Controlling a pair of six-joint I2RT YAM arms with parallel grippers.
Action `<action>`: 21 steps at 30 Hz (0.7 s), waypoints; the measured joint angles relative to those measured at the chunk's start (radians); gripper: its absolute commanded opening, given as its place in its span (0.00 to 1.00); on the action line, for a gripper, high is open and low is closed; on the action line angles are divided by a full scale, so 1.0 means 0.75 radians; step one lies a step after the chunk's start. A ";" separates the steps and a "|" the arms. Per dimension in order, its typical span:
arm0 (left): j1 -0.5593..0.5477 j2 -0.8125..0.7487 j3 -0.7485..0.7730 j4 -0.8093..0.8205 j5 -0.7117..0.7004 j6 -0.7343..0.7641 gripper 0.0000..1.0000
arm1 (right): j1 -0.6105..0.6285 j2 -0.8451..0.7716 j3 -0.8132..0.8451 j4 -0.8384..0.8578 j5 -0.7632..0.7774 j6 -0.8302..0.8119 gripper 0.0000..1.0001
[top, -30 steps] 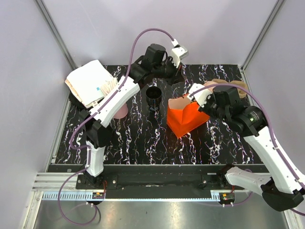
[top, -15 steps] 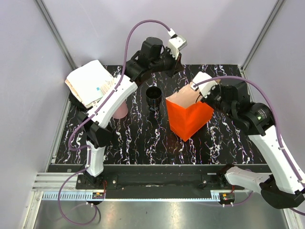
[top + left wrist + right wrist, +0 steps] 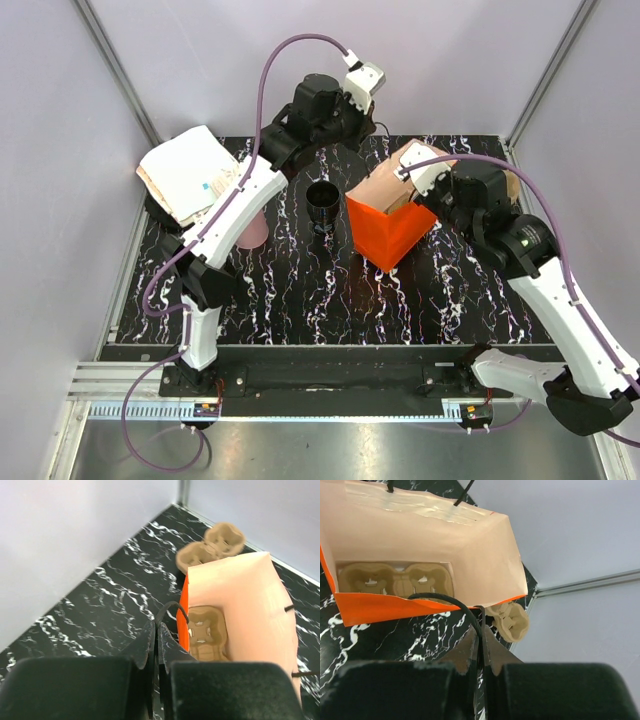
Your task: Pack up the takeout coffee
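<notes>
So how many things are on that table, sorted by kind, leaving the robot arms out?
Bags: 1, the orange bag
Cups: 2, a black cup and a pink cup
Cardboard trays: 2, a tray in the bag and a tray outside it
Paper stacks: 1, the stack of white paper
Total: 6 in view

Both closed tight: left end effector [image 3: 156,632], right end effector [image 3: 481,629]

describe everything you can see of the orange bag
The orange bag looks like paper, orange outside and pale pink inside, with thin black cord handles. It hangs above the marbled table, mouth held open: the left hand and right hand each pinch a handle. A brown pulp cup carrier lies at its bottom.
</notes>
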 measured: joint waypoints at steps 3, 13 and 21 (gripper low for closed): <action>0.000 0.000 0.005 0.027 -0.057 0.006 0.00 | -0.002 0.002 -0.025 0.078 0.023 -0.020 0.06; -0.004 0.042 0.012 0.063 -0.173 0.070 0.02 | -0.088 0.127 -0.075 0.391 0.053 -0.094 0.04; -0.021 0.078 0.017 0.115 -0.269 0.119 0.02 | -0.259 0.268 -0.080 0.549 -0.019 -0.101 0.04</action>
